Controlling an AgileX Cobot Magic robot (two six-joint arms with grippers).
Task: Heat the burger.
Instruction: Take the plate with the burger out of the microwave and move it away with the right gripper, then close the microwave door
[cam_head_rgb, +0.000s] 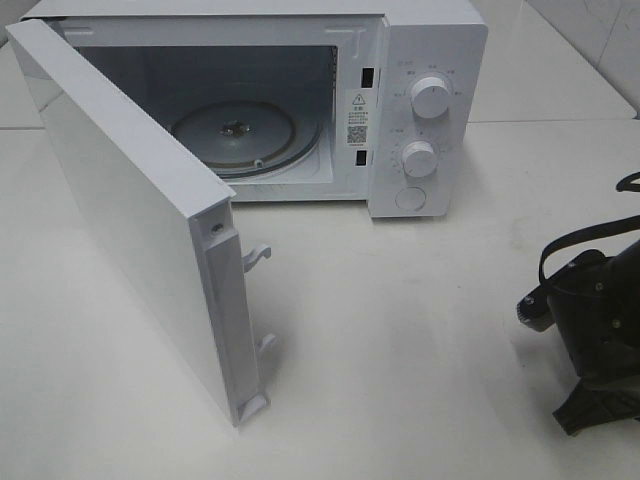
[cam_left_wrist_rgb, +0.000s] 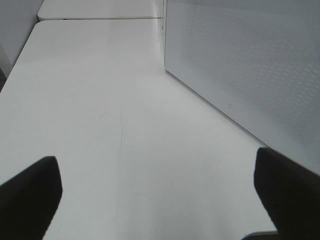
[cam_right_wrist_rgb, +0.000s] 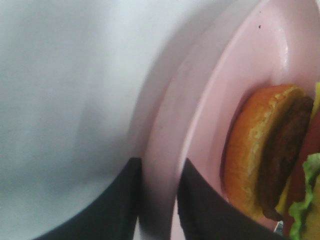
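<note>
The burger (cam_right_wrist_rgb: 270, 155) lies on a pink plate (cam_right_wrist_rgb: 200, 110) in the right wrist view, showing an orange-brown bun, a dark patty and green lettuce. My right gripper (cam_right_wrist_rgb: 159, 167) has its two dark fingers on either side of the plate's rim, a narrow gap between them; whether they press on the rim is unclear. In the high view only the right arm (cam_head_rgb: 595, 330) shows at the right edge, and the burger and plate are out of that view. My left gripper (cam_left_wrist_rgb: 160, 200) is wide open over bare table, holding nothing.
A white microwave (cam_head_rgb: 425, 60) stands at the back with its door (cam_head_rgb: 130, 220) swung wide open to the left and a glass turntable (cam_head_rgb: 240, 135) inside. The door's outer face (cam_left_wrist_rgb: 250, 65) stands close beside the left gripper. White table (cam_head_rgb: 400, 350) lies in front.
</note>
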